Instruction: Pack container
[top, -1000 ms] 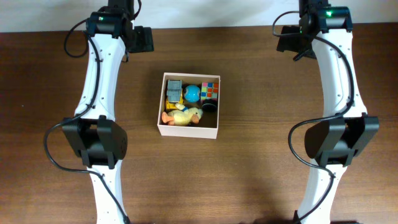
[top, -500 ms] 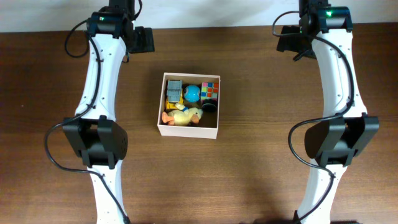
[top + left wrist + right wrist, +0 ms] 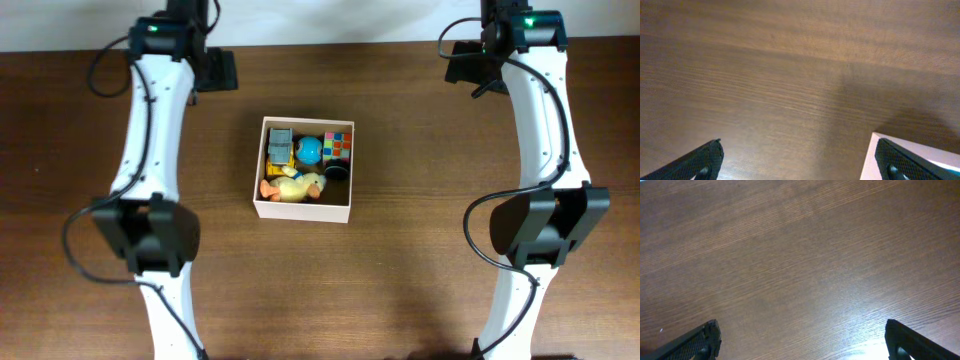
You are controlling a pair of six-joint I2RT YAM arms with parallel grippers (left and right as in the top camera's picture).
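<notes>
Container [image 3: 301,212], square shallow white-walled cardboard, holds small toys, mid dark brown wooden surface [image 3: 420,150] between arms | left claw [image 3: 797,154] wide, empty | right claw [image 3: 802,335] wide, empty

Left gripper [image 3: 799,152], right gripper [image 3: 801,332] (both spread wide)

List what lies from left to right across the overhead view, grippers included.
left gripper → container, with its back row holding grey toy, blue ball, multicoloured cube → right gripper
</notes>
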